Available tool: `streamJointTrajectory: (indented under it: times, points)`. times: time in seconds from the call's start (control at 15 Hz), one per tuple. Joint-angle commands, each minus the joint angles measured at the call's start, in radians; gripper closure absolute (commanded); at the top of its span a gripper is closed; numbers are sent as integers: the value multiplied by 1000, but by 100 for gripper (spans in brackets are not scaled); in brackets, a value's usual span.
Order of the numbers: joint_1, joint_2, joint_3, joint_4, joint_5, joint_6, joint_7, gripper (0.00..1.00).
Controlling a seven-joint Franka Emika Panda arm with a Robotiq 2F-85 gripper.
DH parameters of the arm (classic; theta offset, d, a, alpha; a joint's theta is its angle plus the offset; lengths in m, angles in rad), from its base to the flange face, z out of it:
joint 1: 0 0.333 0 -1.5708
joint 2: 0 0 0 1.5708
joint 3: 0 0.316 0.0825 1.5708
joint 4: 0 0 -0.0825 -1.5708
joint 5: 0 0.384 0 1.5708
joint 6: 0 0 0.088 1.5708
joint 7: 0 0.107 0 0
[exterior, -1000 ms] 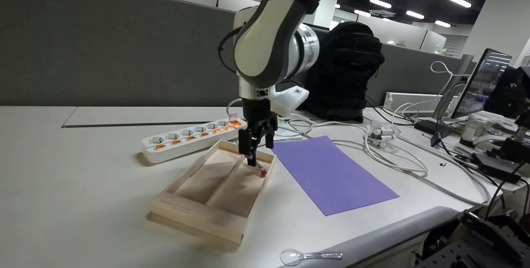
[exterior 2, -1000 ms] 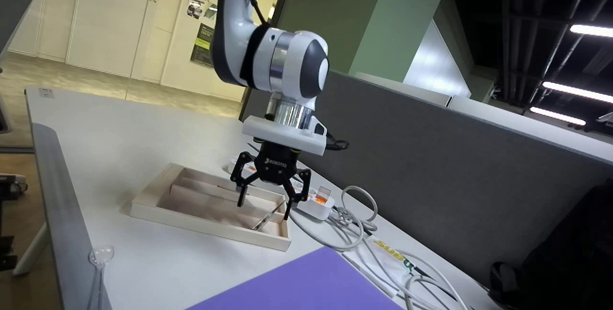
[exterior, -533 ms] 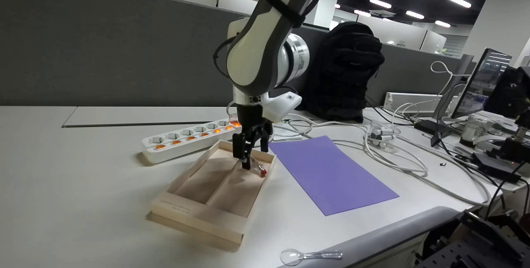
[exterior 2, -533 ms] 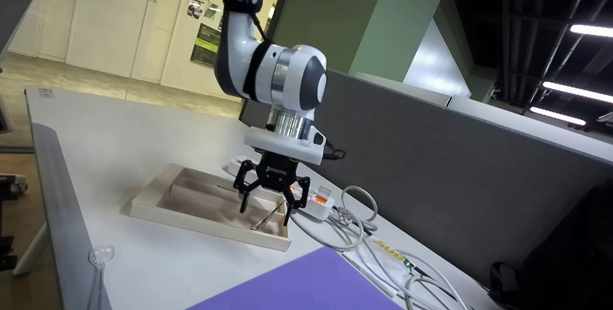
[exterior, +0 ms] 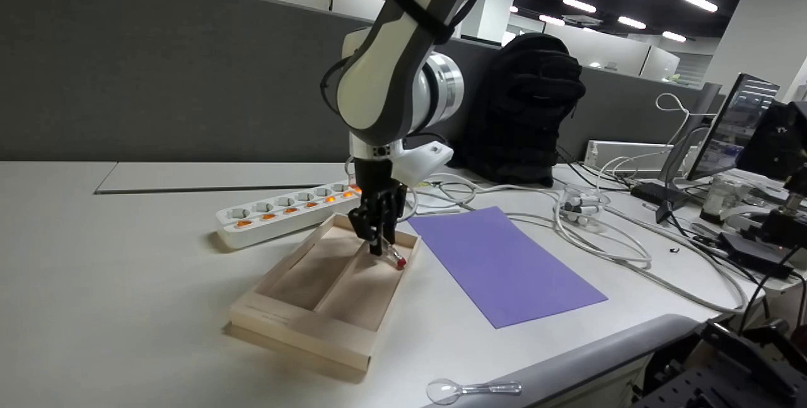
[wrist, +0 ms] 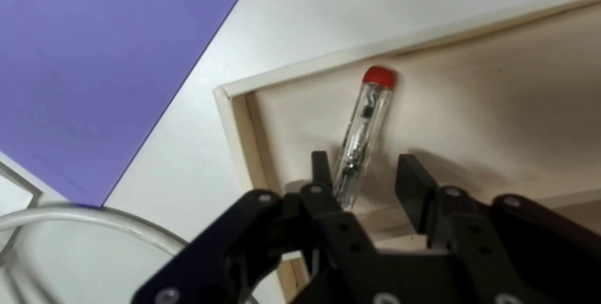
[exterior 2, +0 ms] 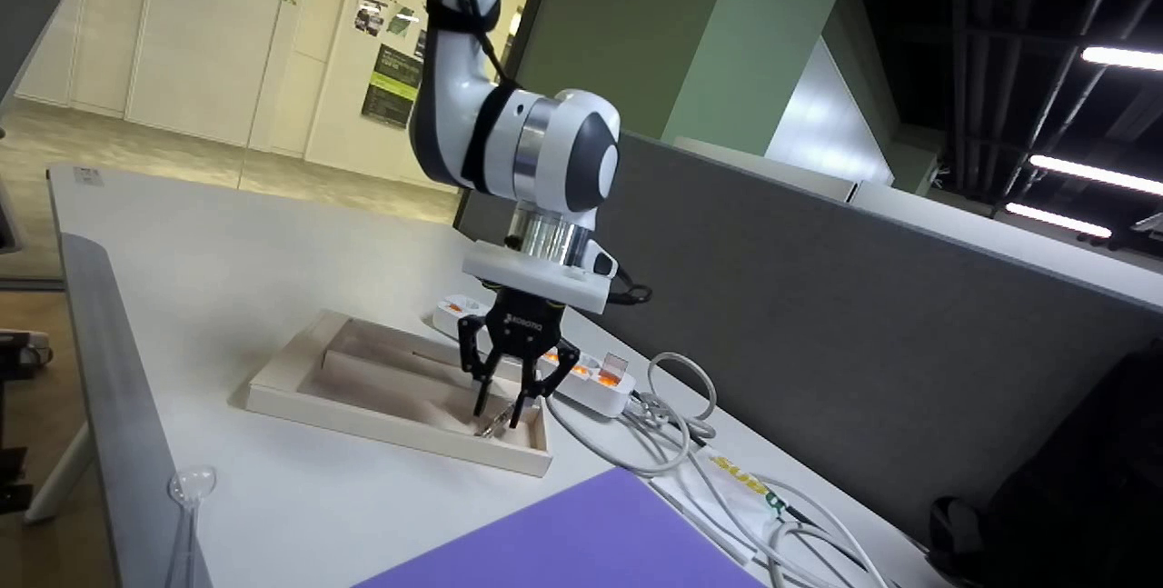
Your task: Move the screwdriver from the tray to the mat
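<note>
In an exterior view the red-capped screwdriver (exterior: 394,257) lies at the far end of the wooden tray (exterior: 302,329), in its right compartment. In the wrist view the gripper (wrist: 364,155) hides its other tip; the fingers stand apart astride it, contact hard to make out. An exterior view cuts off the purple mat (exterior 2: 563,543).
</note>
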Motion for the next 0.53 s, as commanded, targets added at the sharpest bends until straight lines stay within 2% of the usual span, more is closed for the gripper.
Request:
streamJointTrajectory:
  times: [0.0,0.13,0.27,0.47]
  points:
    - [-17,-10,2,-2,29,-7,19,89]
    - [-35,-36,-1,-27,51,-5,19,100]
    - [-56,-76,-4,-59,74,-1,17,96]
    - [-101,-166,-4,-128,112,12,4,96]
